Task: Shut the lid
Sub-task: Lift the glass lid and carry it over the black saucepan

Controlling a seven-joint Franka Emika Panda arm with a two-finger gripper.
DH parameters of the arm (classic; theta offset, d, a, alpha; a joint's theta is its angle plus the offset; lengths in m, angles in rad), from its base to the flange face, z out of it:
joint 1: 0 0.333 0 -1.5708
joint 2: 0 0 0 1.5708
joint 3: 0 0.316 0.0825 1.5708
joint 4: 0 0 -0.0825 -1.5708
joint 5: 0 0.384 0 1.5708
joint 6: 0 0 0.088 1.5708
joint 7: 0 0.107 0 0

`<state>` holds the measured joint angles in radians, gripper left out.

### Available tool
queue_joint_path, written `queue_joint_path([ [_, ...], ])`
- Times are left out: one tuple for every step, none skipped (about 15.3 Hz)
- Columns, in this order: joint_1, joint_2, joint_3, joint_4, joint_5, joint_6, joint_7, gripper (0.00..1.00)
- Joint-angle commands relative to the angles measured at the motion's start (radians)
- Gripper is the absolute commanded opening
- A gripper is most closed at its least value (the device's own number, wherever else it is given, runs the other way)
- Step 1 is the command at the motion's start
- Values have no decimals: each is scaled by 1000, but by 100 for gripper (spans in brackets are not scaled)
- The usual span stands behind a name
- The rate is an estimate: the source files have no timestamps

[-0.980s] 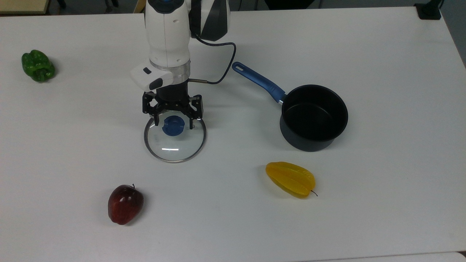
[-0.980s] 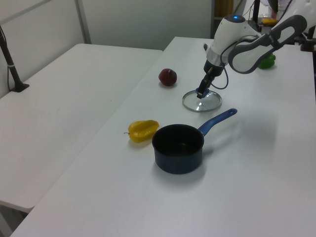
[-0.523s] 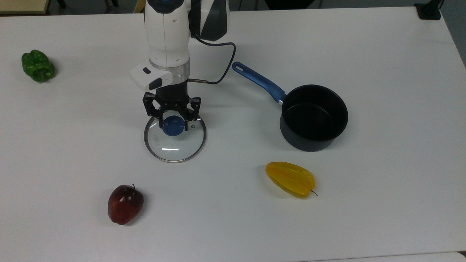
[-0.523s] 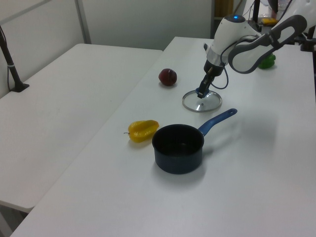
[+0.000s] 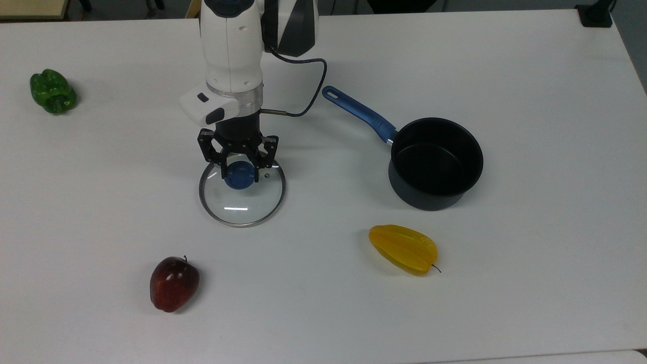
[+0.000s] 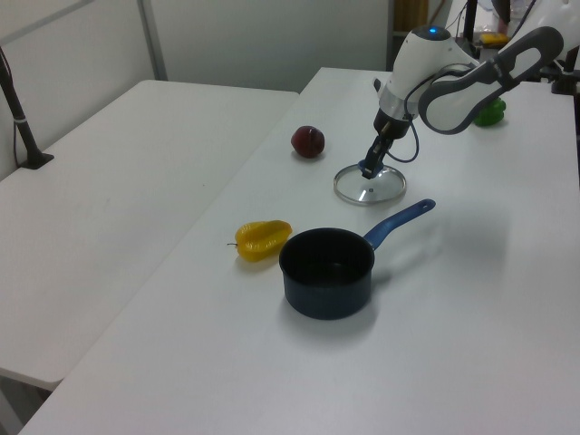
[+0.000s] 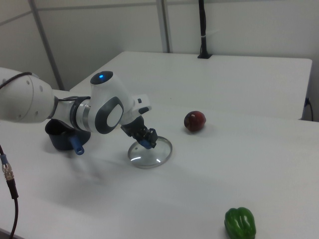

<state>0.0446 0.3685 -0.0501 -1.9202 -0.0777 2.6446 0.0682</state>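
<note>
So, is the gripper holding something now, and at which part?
The gripper is shut on the lid, gripping its blue knob.

the top view looks steeply down on the white table [image 5: 530, 76] from the side across from the arm's base, close enough for the tabletop to fill most of the picture. the left view stands farther off beyond the black pot [image 6: 327, 272], facing along the table. the right view looks from the opposite end, past the green pepper [image 7: 240, 223]. all three share the lid [image 5: 242, 194], the pot and the apple [image 5: 174, 283].
</note>
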Motion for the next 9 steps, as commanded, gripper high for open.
queue_joint_path([
  [8, -54, -1, 12, -13, -69, 60, 46],
  [8, -63, -1, 36, -13, -131, 65, 46],
  [9, -71, -1, 67, -13, -199, 68, 46],
  [15, -75, -1, 113, -13, -274, 80, 46],
  [17, -80, 2, 144, -14, -310, 114, 46],
  [26, -79, 7, 173, -16, -334, 158, 46],
  [58, -80, 6, 194, -19, -356, 198, 46],
  [90, -82, 4, 205, -27, -377, 231, 46],
  [115, -86, 4, 220, -46, -394, 258, 46],
])
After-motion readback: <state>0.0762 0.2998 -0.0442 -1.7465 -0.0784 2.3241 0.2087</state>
